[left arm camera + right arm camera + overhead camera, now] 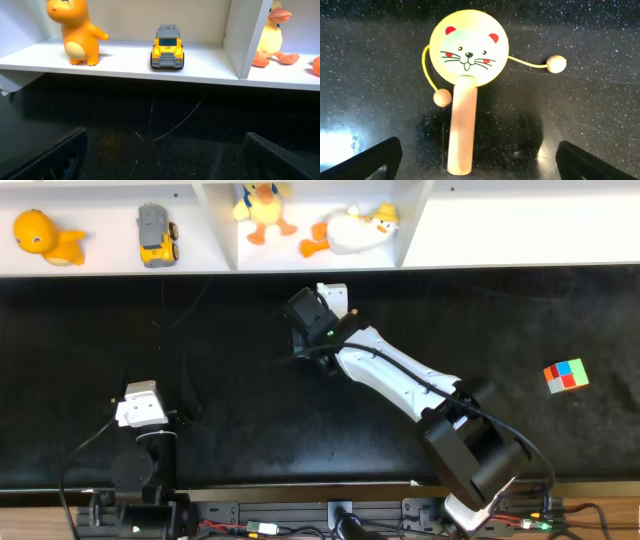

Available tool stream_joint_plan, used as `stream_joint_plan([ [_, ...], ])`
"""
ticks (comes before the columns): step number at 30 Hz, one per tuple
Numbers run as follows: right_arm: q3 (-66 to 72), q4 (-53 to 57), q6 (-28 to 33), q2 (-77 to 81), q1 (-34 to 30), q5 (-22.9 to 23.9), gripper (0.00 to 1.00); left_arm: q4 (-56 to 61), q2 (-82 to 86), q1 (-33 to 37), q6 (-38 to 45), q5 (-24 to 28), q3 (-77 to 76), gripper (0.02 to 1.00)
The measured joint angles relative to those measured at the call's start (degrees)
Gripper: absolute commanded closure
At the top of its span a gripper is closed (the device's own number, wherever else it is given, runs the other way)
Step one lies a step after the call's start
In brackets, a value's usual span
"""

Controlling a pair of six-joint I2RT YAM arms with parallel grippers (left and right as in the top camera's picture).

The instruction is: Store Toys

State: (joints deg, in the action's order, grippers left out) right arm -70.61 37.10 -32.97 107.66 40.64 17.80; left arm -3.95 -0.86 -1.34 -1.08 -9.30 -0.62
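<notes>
Right gripper (480, 162): fingers spread wide, nothing between them. It hangs above the rattle (465, 75), near the middle of the table (580, 115) and short of the shelf (120, 265).

Rattle: lies flat on the table, cat face up. Its handle (461, 132) runs from the round head straight back toward the gripper, and the free end falls between the two fingers, somewhat off centre. The long axis lies across the line joining the fingers, so a straight descent should close on the handle from both sides. Two beads on cords trail beside the head, one touching the handle's top. They could snag.

Left gripper (162, 160): fingers also apart, empty. It is high over the table's left part, facing the shelf, well away from the rattle. The right arm is clearly the nearer.

Surface: black, speckled, with faint scratches.

Shelf: white, divided into bays. An orange toy (77, 30) and a truck (167, 47) share one bay; a duck (272, 35) stands in the next. A cube (566, 375) sits on the table far to the right, not yet stored.
</notes>
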Motion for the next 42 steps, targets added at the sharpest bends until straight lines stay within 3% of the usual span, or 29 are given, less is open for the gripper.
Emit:
stream_joint_plan([
  [9, 0.0, -2.2, 1.1, 1.3, 0.0, -1.4, 0.027, 0.0, 0.0, 0.0, 0.0, 0.0, 0.0, 0.020],
  [18, -0.2, -2.4, 1.7, 2.5, 0.0, -2.2, 0.123, 0.0, 0.0, 0.0, 0.0, 0.0, 0.0, 0.020],
  [22, -0.3, -2.5, 1.9, 2.6, 0.0, -2.3, 0.242, 0.0, 0.0, 0.0, 0.0, 0.0, 0.0, 0.020],
  [25, -0.4, -2.6, 2.1, 2.6, 0.0, -2.6, 0.408, 0.0, 0.0, 0.0, 0.0, 0.0, 0.0, 0.020],
  [29, -0.5, -2.6, 1.7, 2.6, 0.0, -2.8, 0.441, 0.0, 0.0, 0.0, 0.0, 0.0, 0.0, 0.020],
  [33, -0.5, -2.7, 1.9, 2.6, 0.0, -2.9, 0.564, 0.0, 0.0, 0.0, 0.0, 0.0, 0.0, 0.020],
  [38, -0.5, -3.0, 1.7, 2.7, 0.0, -3.0, 0.608, 0.0, 0.0, 0.0, 0.0, 0.0, 0.0, 0.020],
  [42, -0.5, -3.3, 2.0, 2.7, 0.0, -3.0, 0.790, 0.0, 0.0, 0.0, 0.0, 0.0, 0.0, 0.020],
])
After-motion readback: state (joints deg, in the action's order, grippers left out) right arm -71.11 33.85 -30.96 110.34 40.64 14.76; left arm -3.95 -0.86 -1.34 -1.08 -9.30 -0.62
